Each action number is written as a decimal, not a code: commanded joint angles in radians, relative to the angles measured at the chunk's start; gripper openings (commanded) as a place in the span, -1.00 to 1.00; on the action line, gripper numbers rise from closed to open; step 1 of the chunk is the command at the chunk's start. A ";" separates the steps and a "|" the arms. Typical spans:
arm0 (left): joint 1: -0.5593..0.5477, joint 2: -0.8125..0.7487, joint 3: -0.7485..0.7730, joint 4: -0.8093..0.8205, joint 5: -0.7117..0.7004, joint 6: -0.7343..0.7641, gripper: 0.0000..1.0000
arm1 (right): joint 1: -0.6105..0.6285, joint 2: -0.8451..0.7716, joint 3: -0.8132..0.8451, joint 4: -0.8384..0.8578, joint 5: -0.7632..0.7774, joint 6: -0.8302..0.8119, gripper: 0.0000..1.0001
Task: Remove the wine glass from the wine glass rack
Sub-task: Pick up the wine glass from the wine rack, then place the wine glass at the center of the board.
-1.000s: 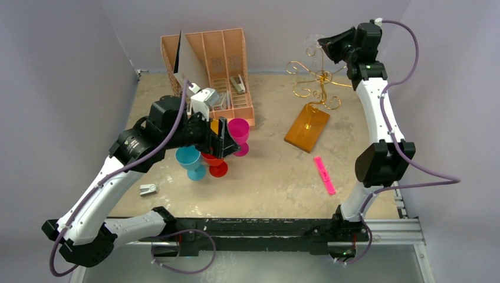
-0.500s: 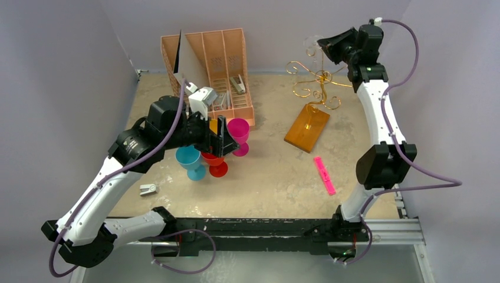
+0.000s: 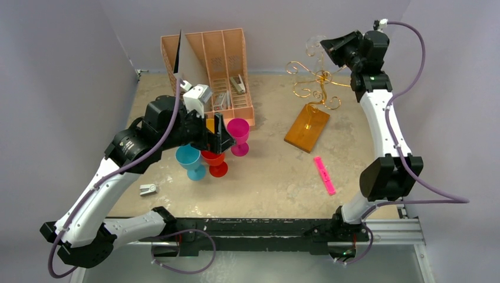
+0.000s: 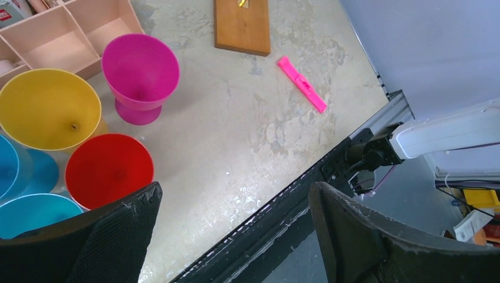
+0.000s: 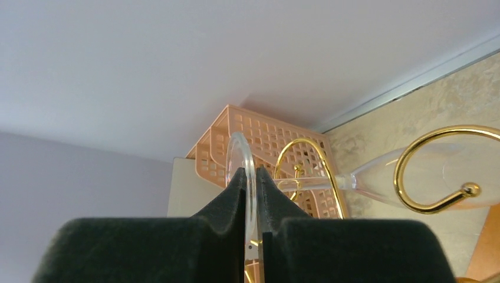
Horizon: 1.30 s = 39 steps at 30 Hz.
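Observation:
The clear wine glass [image 5: 424, 174] hangs upside down high among the curly gold arms of the wine glass rack [image 3: 315, 82], which stands on an orange-brown wooden base [image 3: 307, 127]. My right gripper [image 5: 250, 177] is shut on the glass's round clear foot [image 3: 314, 45], with its stem [image 5: 318, 181] running down to the bowl. A gold hook [image 5: 439, 168] crosses in front of the bowl. My left gripper [image 4: 233, 197] hangs open and empty over the coloured cups at the table's left.
A pink-tan file organiser [image 3: 212, 65] stands at the back left. Magenta [image 4: 140, 73], yellow [image 4: 50, 109], red [image 4: 109, 168] and blue [image 3: 190, 158] cups cluster under the left arm. A pink marker [image 3: 323, 175] and a small white clip [image 3: 147, 189] lie on the table.
My right gripper has moved up and a little to the right, carrying the glass's foot with it. The left arm has shifted slightly left.

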 commanded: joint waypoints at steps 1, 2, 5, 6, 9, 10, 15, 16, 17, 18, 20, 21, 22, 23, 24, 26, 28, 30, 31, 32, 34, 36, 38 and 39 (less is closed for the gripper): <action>0.003 -0.032 0.032 -0.014 -0.027 -0.013 0.87 | -0.004 -0.022 -0.009 0.111 -0.119 0.050 -1.00; 0.003 -0.036 0.030 -0.015 -0.032 -0.012 0.88 | -0.004 -0.018 -0.007 0.109 -0.143 0.062 -1.00; 0.003 -0.049 0.026 -0.015 -0.058 -0.017 0.88 | -0.004 -0.026 -0.022 0.107 -0.158 0.073 -1.00; 0.003 -0.055 0.022 -0.015 -0.086 -0.030 0.88 | -0.004 -0.035 -0.036 0.110 -0.147 0.070 -1.00; 0.003 -0.082 -0.002 0.001 -0.141 -0.053 0.88 | -0.002 -0.041 -0.053 0.123 -0.165 0.068 -1.00; 0.003 -0.092 -0.008 0.007 -0.151 -0.056 0.88 | -0.002 -0.033 -0.039 0.109 -0.187 0.066 -1.00; 0.003 -0.110 -0.016 0.006 -0.163 -0.063 0.88 | 0.004 -0.034 -0.042 0.092 -0.215 0.064 -1.00; 0.003 -0.109 -0.016 0.005 -0.163 -0.065 0.88 | 0.004 -0.043 -0.050 0.092 -0.210 0.064 -1.00; 0.003 -0.108 -0.016 0.004 -0.163 -0.066 0.88 | 0.004 -0.050 -0.059 0.092 -0.210 0.065 -1.00; 0.003 -0.108 -0.016 0.004 -0.163 -0.066 0.88 | 0.004 -0.058 -0.071 0.092 -0.213 0.068 -1.00; 0.003 -0.108 -0.017 0.001 -0.191 -0.067 0.88 | 0.004 -0.075 -0.113 0.112 -0.219 0.090 -1.00; 0.003 -0.109 -0.018 0.001 -0.195 -0.067 0.88 | 0.003 -0.076 -0.137 0.134 -0.227 0.106 -1.00; 0.002 -0.111 -0.020 0.003 -0.198 -0.068 0.88 | 0.003 -0.069 -0.136 0.149 -0.245 0.117 -1.00; 0.003 -0.112 -0.020 0.005 -0.200 -0.068 0.88 | 0.003 -0.054 -0.120 0.145 -0.267 0.124 -1.00; 0.003 -0.114 -0.020 0.007 -0.203 -0.068 0.88 | 0.003 -0.037 -0.094 0.139 -0.296 0.128 -1.00; 0.003 -0.116 -0.020 0.012 -0.207 -0.066 0.88 | 0.003 -0.002 -0.055 0.156 -0.350 0.152 -1.00; 0.003 -0.114 -0.019 0.013 -0.206 -0.065 0.88 | 0.003 0.020 -0.049 0.225 -0.378 0.204 -1.00; 0.003 -0.114 -0.020 0.009 -0.209 -0.063 0.88 | 0.003 0.041 -0.031 0.260 -0.397 0.242 -1.00; 0.003 -0.113 -0.020 0.007 -0.209 -0.062 0.88 | 0.004 0.053 -0.012 0.257 -0.409 0.248 -1.00; 0.003 -0.113 -0.020 0.006 -0.209 -0.062 0.88 | 0.004 0.064 0.004 0.256 -0.415 0.250 -1.00; 0.003 -0.112 -0.020 0.005 -0.208 -0.060 0.88 | 0.004 0.080 0.030 0.259 -0.421 0.255 -1.00; 0.003 -0.112 -0.018 0.006 -0.209 -0.059 0.88 | 0.004 0.095 0.065 0.252 -0.435 0.262 -1.00; 0.003 -0.114 -0.016 0.010 -0.203 -0.056 0.87 | 0.004 0.106 0.102 0.248 -0.472 0.276 -1.00; 0.002 -0.115 -0.018 0.014 -0.199 -0.056 0.87 | 0.004 0.105 0.107 0.249 -0.484 0.281 -1.00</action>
